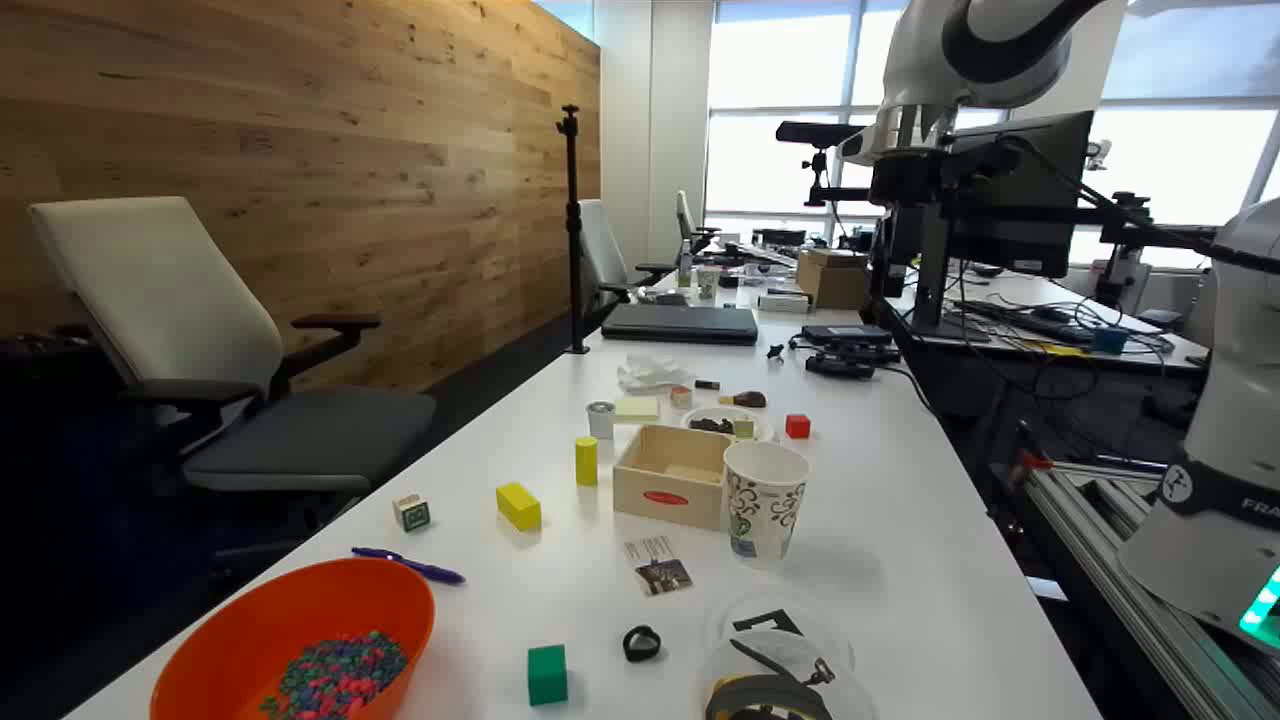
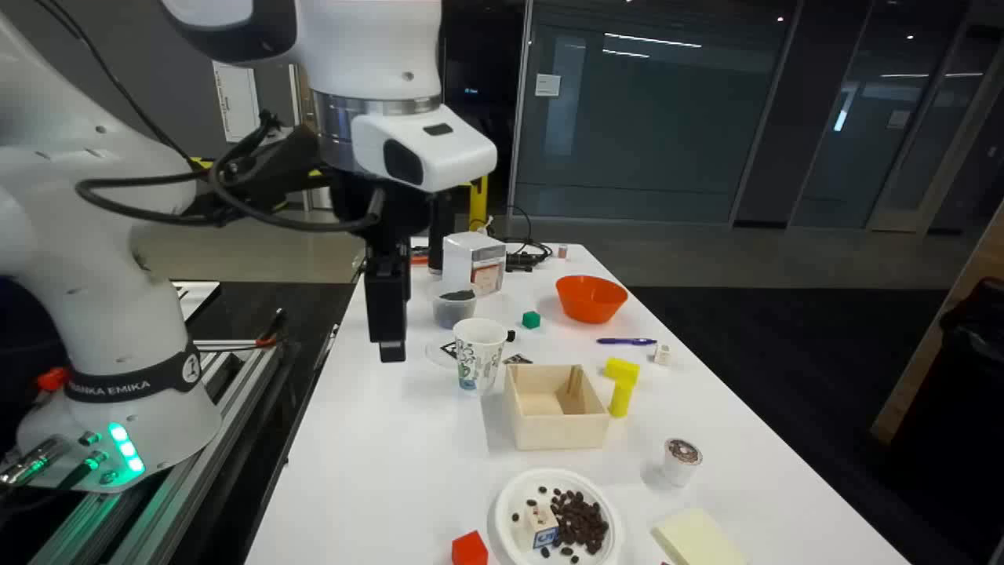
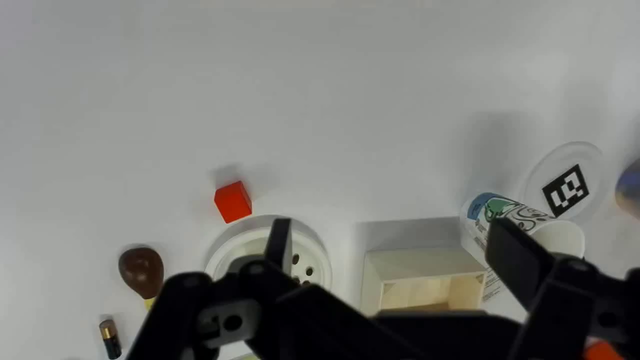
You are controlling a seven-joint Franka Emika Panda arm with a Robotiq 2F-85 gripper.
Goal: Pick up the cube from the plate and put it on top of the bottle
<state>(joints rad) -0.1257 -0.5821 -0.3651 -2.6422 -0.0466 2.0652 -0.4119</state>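
The cube [image 2: 540, 524], a pale wooden lettered block, sits on the white plate [image 2: 549, 474] beside dark coffee beans. The cube [image 1: 743, 428] and plate also show in an exterior view. In the wrist view the plate [image 3: 326, 272] is partly covered by a finger and the cube is hidden. The bottle [image 2: 681, 463], short, whitish and upright with a printed round top, stands apart from the plate; it also shows in an exterior view [image 1: 601, 420] but not in the wrist view. My gripper [image 3: 392, 232] is open and empty, high above the table; a finger shows in an exterior view [image 2: 388, 314].
A wooden box [image 2: 561, 431] and a patterned paper cup [image 2: 478, 357] stand near the plate. A red cube [image 2: 470, 548] lies beside the plate. Yellow blocks [image 1: 587, 462], a pale yellow notepad [image 2: 698, 538], a brown-headed tool [image 3: 142, 271] and an orange bowl [image 2: 591, 300] lie around.
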